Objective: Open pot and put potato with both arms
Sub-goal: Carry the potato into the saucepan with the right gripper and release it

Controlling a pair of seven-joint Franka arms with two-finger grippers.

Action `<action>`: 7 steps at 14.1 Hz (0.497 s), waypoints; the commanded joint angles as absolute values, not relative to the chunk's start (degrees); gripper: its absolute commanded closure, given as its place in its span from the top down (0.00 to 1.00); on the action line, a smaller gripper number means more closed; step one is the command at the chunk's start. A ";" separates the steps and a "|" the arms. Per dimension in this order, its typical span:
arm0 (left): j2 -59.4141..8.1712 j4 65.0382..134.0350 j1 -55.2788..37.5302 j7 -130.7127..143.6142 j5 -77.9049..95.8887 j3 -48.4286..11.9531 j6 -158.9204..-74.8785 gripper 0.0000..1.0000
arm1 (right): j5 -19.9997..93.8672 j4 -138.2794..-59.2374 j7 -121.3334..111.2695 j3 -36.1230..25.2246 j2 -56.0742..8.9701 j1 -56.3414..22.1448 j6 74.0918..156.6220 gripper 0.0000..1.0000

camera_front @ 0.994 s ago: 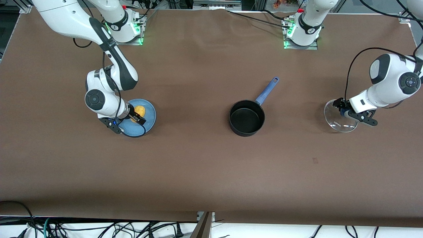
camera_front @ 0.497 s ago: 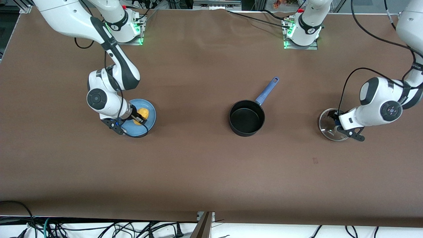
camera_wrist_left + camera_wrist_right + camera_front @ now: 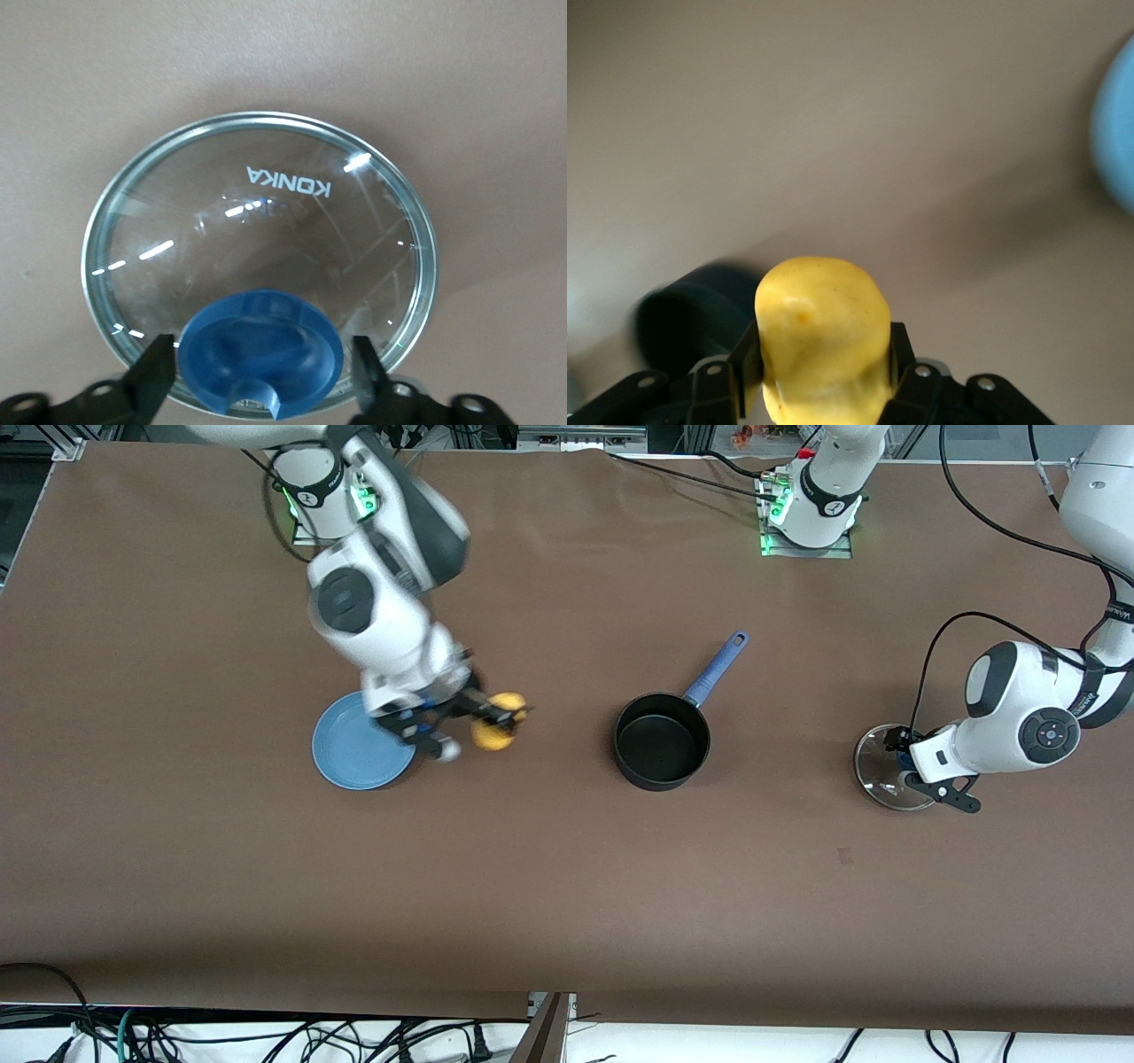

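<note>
Right gripper (image 3: 496, 722) clamps the potato (image 3: 494, 732) above the table between blue plate (image 3: 354, 755) and open pot (image 3: 663, 741). Left gripper (image 3: 904, 755) straddles the glass lid's (image 3: 257, 257) knob (image 3: 261, 354), jaws apart, toward the left arm's end from the pot.

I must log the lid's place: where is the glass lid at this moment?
The glass lid lies on the table at the left arm's end, beside the open pot, with the left pincer open around its blue knob.

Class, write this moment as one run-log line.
right gripper: holds potato over table between plate and pot | left gripper: open around lid knob, lid on table | pot: open
</note>
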State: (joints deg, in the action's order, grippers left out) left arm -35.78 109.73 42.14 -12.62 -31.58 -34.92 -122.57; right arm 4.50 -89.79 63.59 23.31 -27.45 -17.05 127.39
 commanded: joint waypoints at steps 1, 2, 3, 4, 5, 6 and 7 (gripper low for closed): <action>-35.16 106.63 42.10 -13.45 -31.82 -35.85 -119.02 1.00 | 4.13 -73.61 70.90 22.59 -40.39 -25.11 127.26 0.08; -35.16 104.44 42.10 -13.45 -31.82 -37.08 -116.65 1.00 | 3.09 -70.17 71.97 22.24 -43.47 -27.40 129.35 0.08; -35.16 101.19 42.01 -13.53 -31.73 -38.31 -113.59 1.00 | 1.86 -68.14 72.07 21.71 -45.85 -29.07 131.46 0.08; -35.16 98.12 42.01 -13.45 -30.60 -40.23 -109.38 1.00 | 1.67 -66.55 72.07 21.54 -47.88 -30.40 134.01 0.08; -35.16 94.69 42.10 -13.19 -27.11 -42.17 -104.72 1.00 | 1.58 -65.49 72.07 21.53 -49.90 -31.19 136.90 0.08; -35.07 91.27 41.93 -12.84 -24.37 -43.06 -100.76 1.00 | 1.58 -64.87 72.07 21.53 -51.31 -32.07 139.46 0.08; -34.98 88.27 41.58 -12.75 -23.39 -44.02 -97.59 1.00 | 1.50 -64.86 72.07 21.53 -52.37 -32.52 141.22 0.08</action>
